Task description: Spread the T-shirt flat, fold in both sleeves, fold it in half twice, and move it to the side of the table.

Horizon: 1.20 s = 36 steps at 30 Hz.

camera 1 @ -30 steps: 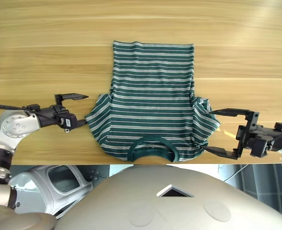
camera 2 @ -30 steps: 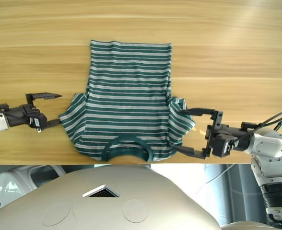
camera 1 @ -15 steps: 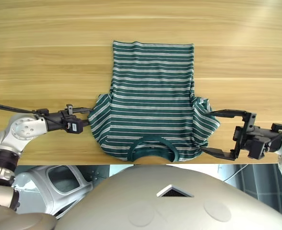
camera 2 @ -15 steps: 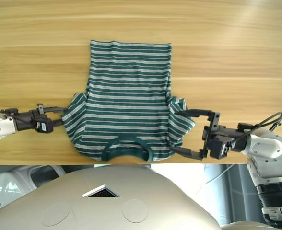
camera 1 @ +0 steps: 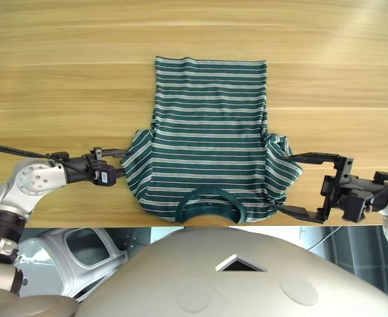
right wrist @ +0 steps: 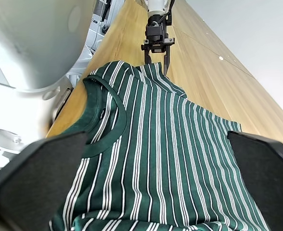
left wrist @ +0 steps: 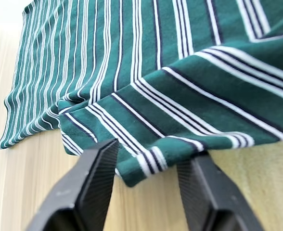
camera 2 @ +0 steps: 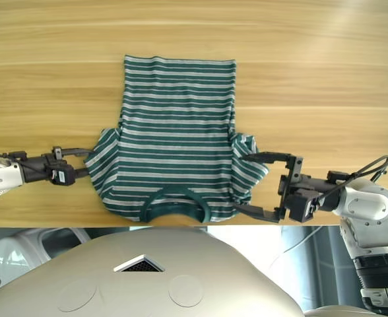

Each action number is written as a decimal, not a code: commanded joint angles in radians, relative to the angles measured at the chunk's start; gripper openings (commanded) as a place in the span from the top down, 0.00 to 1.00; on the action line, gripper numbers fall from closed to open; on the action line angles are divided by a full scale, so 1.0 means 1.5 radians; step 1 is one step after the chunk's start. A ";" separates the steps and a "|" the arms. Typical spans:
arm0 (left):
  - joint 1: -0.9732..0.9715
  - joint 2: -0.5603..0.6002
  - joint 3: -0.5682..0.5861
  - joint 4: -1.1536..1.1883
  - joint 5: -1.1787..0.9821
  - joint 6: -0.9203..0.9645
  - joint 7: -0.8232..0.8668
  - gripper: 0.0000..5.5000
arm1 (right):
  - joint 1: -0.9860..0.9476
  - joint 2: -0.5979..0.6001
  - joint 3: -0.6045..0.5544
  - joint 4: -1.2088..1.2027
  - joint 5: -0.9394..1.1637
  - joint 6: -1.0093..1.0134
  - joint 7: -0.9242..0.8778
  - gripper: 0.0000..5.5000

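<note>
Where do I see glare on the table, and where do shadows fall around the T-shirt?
Left eye view: a pale sheen lies across the far right of the table, while the T-shirt is evenly lit, with no hard shadow. Left wrist view: a narrow shadow lies under the sleeve hem, at the left gripper. Right wrist view: the table's far part shines pale.

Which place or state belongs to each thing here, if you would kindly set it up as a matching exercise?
Things:
1 T-shirt
2 neckline
3 left gripper
4 right gripper

Places or states:
A at the left sleeve hem
B jaws wide open by the right sleeve
C nearest the table front edge
D green-striped, lying between both grippers

Pairs: 1-D, 2-C, 3-A, 4-B.
</note>
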 commanded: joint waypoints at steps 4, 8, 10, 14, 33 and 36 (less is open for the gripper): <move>0.012 0.005 -0.019 0.019 0.047 0.016 -0.010 0.84 | -0.001 0.001 -0.010 -0.008 0.002 0.002 0.005 0.02; 0.013 0.005 -0.015 0.011 0.046 0.021 -0.011 0.98 | -0.001 0.002 -0.009 -0.008 0.003 0.001 0.006 0.02; 0.015 0.006 -0.009 0.018 0.048 0.019 -0.003 1.00 | -0.001 0.003 -0.009 -0.008 0.004 0.001 0.007 0.02; 0.013 0.009 -0.003 0.019 0.049 0.009 0.006 1.00 | -0.002 0.004 -0.009 -0.008 0.008 0.001 0.008 0.02; -0.053 0.001 0.019 -0.016 -0.046 -0.068 -0.019 1.00 | -0.030 0.033 0.019 -0.001 -0.002 0.004 0.009 0.02; -0.065 -0.010 0.015 -0.017 -0.050 -0.079 -0.018 1.00 | -0.043 0.040 0.028 0.003 -0.006 0.005 0.010 0.02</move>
